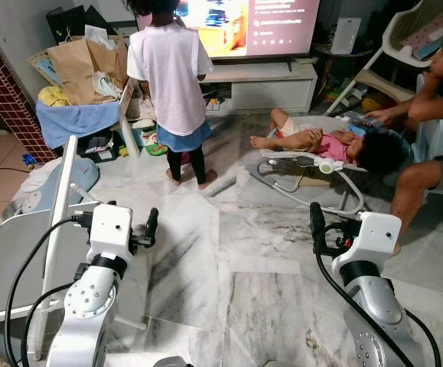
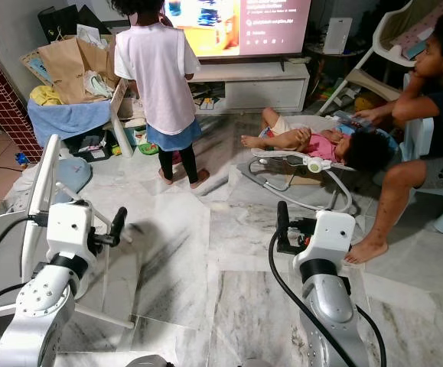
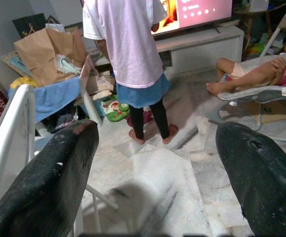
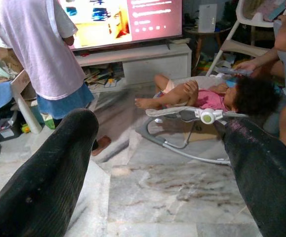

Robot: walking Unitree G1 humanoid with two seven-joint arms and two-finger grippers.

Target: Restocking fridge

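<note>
Both empty tools [image 1: 151, 226] [image 1: 316, 227] spread, standing person [image 1: 171, 84] ahead.

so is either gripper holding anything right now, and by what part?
Nothing held. The left gripper and the right gripper both have fingers spread apart, with just marble floor between them.

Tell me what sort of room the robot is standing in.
Most likely a family living room: a large television sits on a low white TV stand, a baby bouncer rests on the marble-tiled floor, and people are gathered around.
</note>
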